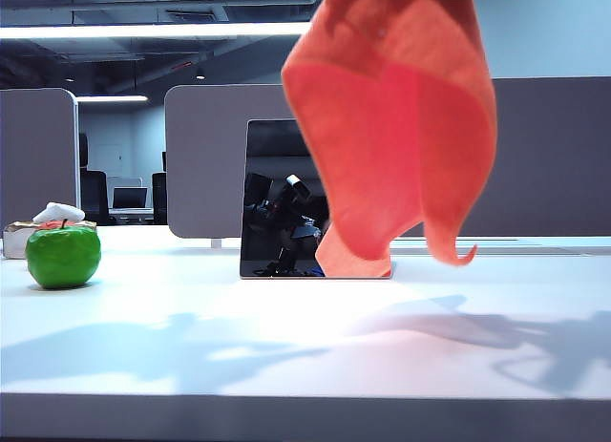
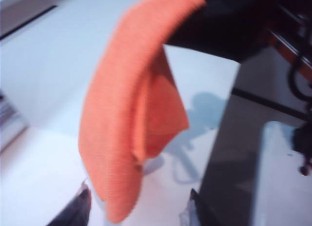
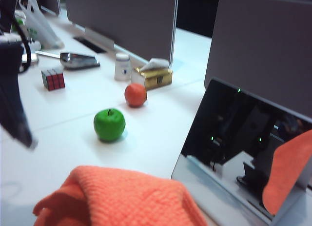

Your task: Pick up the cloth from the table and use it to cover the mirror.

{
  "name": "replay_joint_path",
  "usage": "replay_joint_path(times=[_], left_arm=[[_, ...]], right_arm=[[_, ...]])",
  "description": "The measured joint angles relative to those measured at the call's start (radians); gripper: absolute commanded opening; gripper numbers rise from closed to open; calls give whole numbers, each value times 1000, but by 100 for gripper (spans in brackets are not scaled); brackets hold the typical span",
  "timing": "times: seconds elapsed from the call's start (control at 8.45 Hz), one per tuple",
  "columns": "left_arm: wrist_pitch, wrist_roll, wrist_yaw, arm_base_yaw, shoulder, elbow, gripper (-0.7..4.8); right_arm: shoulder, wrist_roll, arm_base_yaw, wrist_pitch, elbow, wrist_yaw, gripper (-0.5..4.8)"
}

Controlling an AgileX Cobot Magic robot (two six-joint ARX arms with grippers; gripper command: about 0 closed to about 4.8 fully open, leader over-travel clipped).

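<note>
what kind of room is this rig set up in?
Looks like an open-plan office: grey desk partitions behind the white table, an office chair and monitor in the background, strip ceiling lights.

Orange cloth (image 1: 401,127); dark mirror (image 1: 277,203); white table (image 1: 286,337); green apple (image 1: 63,255).

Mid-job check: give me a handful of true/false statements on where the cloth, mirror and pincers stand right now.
1. The bright orange fuzzy cloth lies flat on the white table. False: it hangs in the air, overlapping the mirror's right part in the exterior view.
2. The dark frameless mirror stands upright. True.
3. The left pincer is shut on the cloth. False: its fingers stand apart and the cloth hangs free between them.
4. A shiny green apple sits left of the mirror in the exterior view. True.
5. The mirror is fully covered. False: most of its face still shows.
</note>
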Motion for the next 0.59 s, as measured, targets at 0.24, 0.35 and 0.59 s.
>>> replay_joint_path(times=[0.24,0.35,0.59], left_arm=[[-6,23,40,0,26,0,256],[-1,58,164,0,29,0,256],[25,61,182,-3,29,0,256]], right_arm=[[0,50,-1,64,31,-5,-6],[1,52,-1,56,52,58,-6],[2,52,-2,35,52,58,-6]])
